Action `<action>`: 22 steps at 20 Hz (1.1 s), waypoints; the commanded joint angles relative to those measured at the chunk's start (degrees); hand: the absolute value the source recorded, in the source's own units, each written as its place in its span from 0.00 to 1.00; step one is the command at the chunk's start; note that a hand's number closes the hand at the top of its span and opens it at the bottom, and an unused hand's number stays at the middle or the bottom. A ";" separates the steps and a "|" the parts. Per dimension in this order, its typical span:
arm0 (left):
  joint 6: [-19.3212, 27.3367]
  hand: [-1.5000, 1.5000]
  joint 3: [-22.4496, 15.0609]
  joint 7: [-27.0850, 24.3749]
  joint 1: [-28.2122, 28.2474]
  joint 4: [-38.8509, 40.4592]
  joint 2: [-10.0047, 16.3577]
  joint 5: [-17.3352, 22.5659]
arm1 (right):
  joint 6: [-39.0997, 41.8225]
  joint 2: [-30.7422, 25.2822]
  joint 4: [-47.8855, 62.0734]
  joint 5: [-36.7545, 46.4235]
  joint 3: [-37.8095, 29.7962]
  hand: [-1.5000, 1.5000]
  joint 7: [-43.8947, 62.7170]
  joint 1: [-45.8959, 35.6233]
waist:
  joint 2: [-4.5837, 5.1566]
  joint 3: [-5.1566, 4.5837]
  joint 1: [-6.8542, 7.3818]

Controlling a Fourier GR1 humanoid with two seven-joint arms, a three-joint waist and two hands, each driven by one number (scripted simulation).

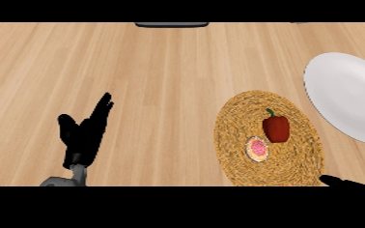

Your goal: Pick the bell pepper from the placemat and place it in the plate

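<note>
Underneath everything lies one wooden counter [157, 77], pale and smooth, its straight grain running up the view. One plate [342, 92] sits at the right edge, plain white, glossy and round, partly cut off by the frame. Just beside it, toward the lower left, lies one round placemat [242, 121] of coarse straw-coloured weave coiled in rings; its rim lies very close to the plate's.

Two black hands show. The left hand [84, 135] rests at the lower left on a grey forearm, fingers straight and up, thumb held apart, touching nothing. It stands well apart from the mat.

One bell pepper [276, 128] lies on the placemat, right of the mat's centre, on the half nearer the plate. It is deep red, glossy and blocky, with a short curved green stem pointing away from the robot. Just beside it, to its lower left, lies one small flat disc [257, 148], tan-rimmed with a speckled pink middle.

Only a sliver of the right hand [343, 181] shows at the lower right corner, near the mat's edge; whether it is spread or closed cannot be told.

One dark flat object [172, 24] is cut off by the frame's top edge.
</note>
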 commanded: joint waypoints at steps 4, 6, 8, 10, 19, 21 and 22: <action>-1.38 0.50 0.33 0.84 0.99 3.32 -1.78 -0.15 | 0.59 5.11 -1.27 9.57 8.86 0.00 9.64 -3.26 | 0.34 -0.29 -0.05; -0.34 0.50 0.33 2.45 0.67 1.44 -2.45 -0.68 | -0.78 6.73 2.57 11.79 10.72 0.00 5.62 -1.03 | 0.31 -0.27 -0.17; -2.57 0.50 2.07 1.46 2.29 1.12 -0.96 -0.13 | 1.67 5.31 0.85 9.60 7.99 0.00 5.31 0.41 | 0.27 -0.27 -0.27; -1.71 0.50 0.58 2.90 2.15 0.54 -2.45 -1.26 | 0.89 6.04 5.38 10.16 8.39 0.00 3.92 -3.62 | 0.30 -0.26 -0.12; -5.01 0.50 4.45 2.69 0.79 1.42 -1.14 -1.04 | -4.35 11.33 9.14 21.42 11.30 0.00 10.61 -7.87 | 0.33 -0.27 -0.04; -1.89 0.50 1.06 3.80 4.60 -3.28 -3.71 -3.82 | -5.41 11.64 7.07 22.22 11.34 0.00 9.64 -3.82 | 0.25 -0.26 -0.14; -3.56 0.50 2.08 4.18 3.72 -3.31 -3.21 -2.32 | -1.81 11.62 5.28 24.08 12.64 0.00 15.85 -8.43 | 0.27 -0.28 -0.01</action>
